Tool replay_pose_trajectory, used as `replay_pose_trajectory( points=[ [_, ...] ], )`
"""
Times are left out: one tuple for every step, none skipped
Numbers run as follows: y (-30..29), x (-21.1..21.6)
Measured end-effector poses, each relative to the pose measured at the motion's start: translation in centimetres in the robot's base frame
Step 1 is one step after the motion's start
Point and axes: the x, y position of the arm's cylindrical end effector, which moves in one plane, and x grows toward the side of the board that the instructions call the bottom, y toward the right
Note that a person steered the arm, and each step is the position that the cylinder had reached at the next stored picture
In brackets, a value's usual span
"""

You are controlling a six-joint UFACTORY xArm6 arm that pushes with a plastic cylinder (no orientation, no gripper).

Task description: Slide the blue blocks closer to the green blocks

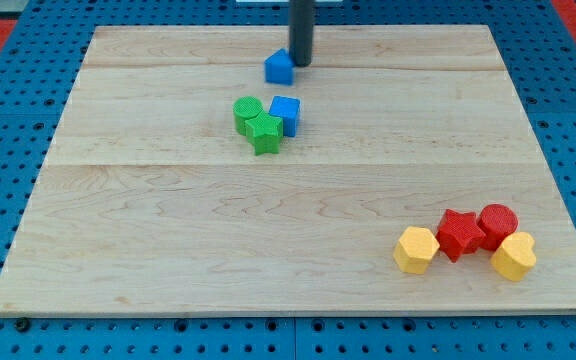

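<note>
Near edge, at 4 o'clock on counter (168, 260): yellow hexagon block (416, 249), red star block (460, 234), red cylinder (497, 224), yellow heart block (514, 256), touching in cluster. Middle, toward 12 o'clock: green star block (264, 133), green cylinder (248, 113), blue cube (285, 114), all touching. Farther: second blue block (280, 67), apart from green ones. My tip (299, 64) touching it at its 3 o'clock. No jaws on this arm, rod only.
</note>
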Motion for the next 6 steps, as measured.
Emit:
replay_pose_trajectory(
  points=[
    [2.4, -1.9],
    [-3.5, -2.3],
    [-3.6, 2.8],
    [-3.5, 2.3],
    [-3.9, -2.3],
    [-2.9, -2.5]
  ],
)
